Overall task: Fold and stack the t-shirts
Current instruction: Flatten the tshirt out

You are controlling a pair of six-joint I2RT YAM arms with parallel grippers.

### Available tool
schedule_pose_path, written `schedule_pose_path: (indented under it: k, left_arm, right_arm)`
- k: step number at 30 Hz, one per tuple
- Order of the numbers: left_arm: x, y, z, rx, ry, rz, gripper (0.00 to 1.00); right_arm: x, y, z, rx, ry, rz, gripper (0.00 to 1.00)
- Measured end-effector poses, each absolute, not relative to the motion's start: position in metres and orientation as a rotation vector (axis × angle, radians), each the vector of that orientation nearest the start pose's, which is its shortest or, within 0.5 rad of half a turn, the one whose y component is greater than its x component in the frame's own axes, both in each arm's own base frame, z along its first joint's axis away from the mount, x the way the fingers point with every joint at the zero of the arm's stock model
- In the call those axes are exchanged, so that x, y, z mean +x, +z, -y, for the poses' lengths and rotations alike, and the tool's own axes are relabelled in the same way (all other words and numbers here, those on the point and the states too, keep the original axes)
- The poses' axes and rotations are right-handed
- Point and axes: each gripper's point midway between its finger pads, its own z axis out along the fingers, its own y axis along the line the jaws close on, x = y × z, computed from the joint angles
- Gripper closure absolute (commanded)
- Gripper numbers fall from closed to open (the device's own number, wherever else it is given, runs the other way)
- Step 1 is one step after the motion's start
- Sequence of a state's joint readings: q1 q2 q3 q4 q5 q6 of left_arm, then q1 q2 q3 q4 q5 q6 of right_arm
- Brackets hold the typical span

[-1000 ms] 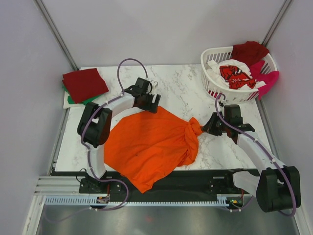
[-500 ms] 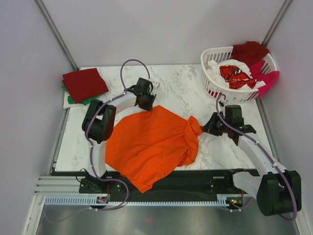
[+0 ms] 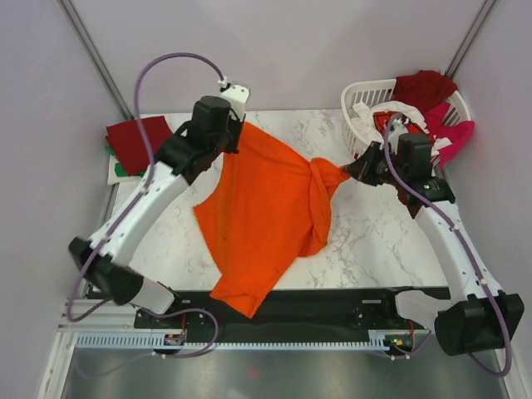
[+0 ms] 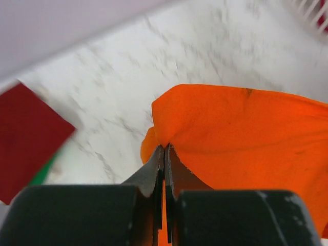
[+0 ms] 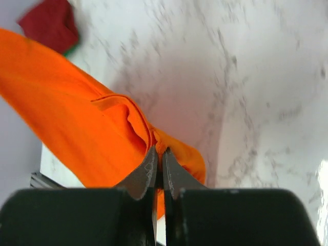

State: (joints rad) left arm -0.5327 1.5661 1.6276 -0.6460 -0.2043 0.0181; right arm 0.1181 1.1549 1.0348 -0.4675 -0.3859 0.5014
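Note:
The bright orange t-shirt (image 3: 266, 208) hangs stretched between both grippers above the marble table, its lower end trailing over the near edge. My left gripper (image 3: 235, 133) is raised at the back left, shut on one upper corner of the shirt (image 4: 246, 133); its tips (image 4: 164, 148) pinch the cloth. My right gripper (image 3: 353, 170) is shut on a bunched, twisted part of the shirt (image 5: 77, 118), with orange cloth between its tips (image 5: 158, 151). A folded dark red t-shirt (image 3: 129, 141) lies at the far left on a green one (image 3: 120, 169).
A white slatted basket (image 3: 357, 137) stands at the back right, close to my right gripper. It holds a white shirt with red print (image 3: 399, 116), a dark red one (image 3: 424, 87) and a magenta one (image 3: 457, 133) draped over its rim. Grey walls enclose the table.
My left gripper shut on the orange shirt's corner and lifted it up and back. My right gripper rose toward the basket with its bunch. The shirt went from lying flat to hanging.

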Motion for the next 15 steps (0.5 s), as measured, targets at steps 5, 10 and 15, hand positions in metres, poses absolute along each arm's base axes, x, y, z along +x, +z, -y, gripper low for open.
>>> schedule_pose_path:
  k: [5, 10, 15]
  left_arm:
    - [0.307, 0.384, 0.209, 0.497, -0.070, -1.804, 0.87]
    - [0.264, 0.250, 0.216, 0.588, 0.032, -2.099, 0.00]
    - [0.180, 0.088, 0.205, 0.861, 0.269, -2.488, 0.00]
  right_arm:
    - [0.315, 0.293, -0.123, 0.132, 0.784, -2.010, 0.91]
    - [0.294, 0.250, -0.120, 0.159, 0.777, -2.089, 0.90]
    - [0.274, 0.182, -0.110, 0.237, 0.704, -2.291, 0.89]
